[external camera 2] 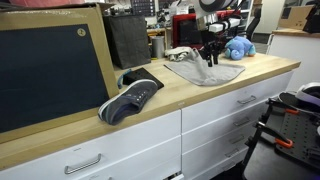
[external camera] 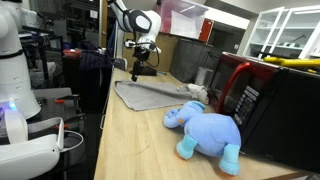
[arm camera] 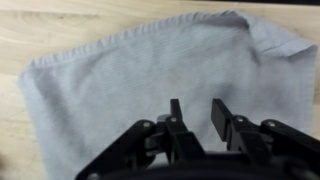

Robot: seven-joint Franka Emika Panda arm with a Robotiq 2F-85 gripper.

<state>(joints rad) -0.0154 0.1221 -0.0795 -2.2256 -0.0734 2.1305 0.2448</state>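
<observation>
Hovering above a gray cloth (arm camera: 130,80) on the wooden desk (external camera: 125,145), the end effector (arm camera: 195,108) has its fingers partly spread, with nothing between them.

Seen from the wrist view, the cloth fills most of the frame, rumpled at its upper right corner, and the two dark fingers (arm camera: 216,112) rise from the bottom centre with a clear gap showing fabric behind. In both exterior views the end effector (external camera: 137,72) (external camera 2: 210,52) points down over the far end of the cloth (external camera: 150,95) (external camera 2: 205,72), which lies on the desk at the middle of the frame. A blue plush elephant (external camera: 208,130) lies just beside the cloth toward the lower right, in front of a red and black microwave (external camera: 265,100). In an exterior view a dark shoe (external camera 2: 130,98) rests at centre left, well apart from the cloth, beside a large black panel (external camera 2: 50,75).
</observation>
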